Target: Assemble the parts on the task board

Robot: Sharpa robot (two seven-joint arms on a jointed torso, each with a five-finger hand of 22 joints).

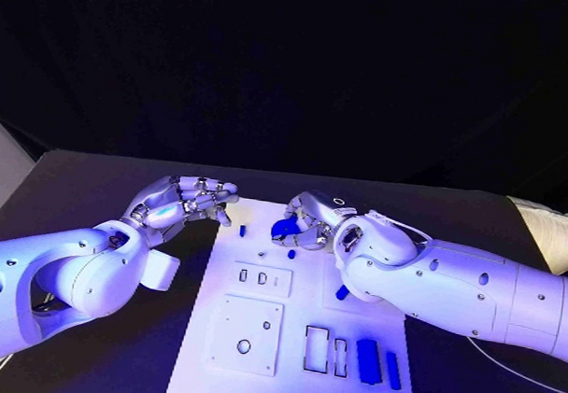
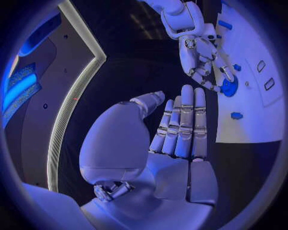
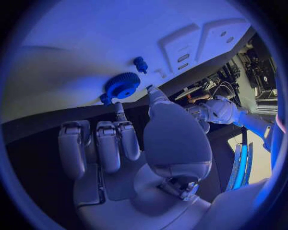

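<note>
The right hand [image 1: 311,225] hovered over the far end of the white board [image 1: 213,377], its fingertips [image 3: 120,111] at the rim of a blue gear [image 3: 123,85]; whether they actually gripped it could not be told. A small blue peg [image 3: 140,63] stood just beside the gear on the board. The left hand [image 1: 182,201] hung over the black tabletop [image 1: 95,188] just left of the board's far corner, fingers straight and close together, holding nothing. Near the board's near right corner lay two long blue bars [image 1: 378,363], side by side.
</note>
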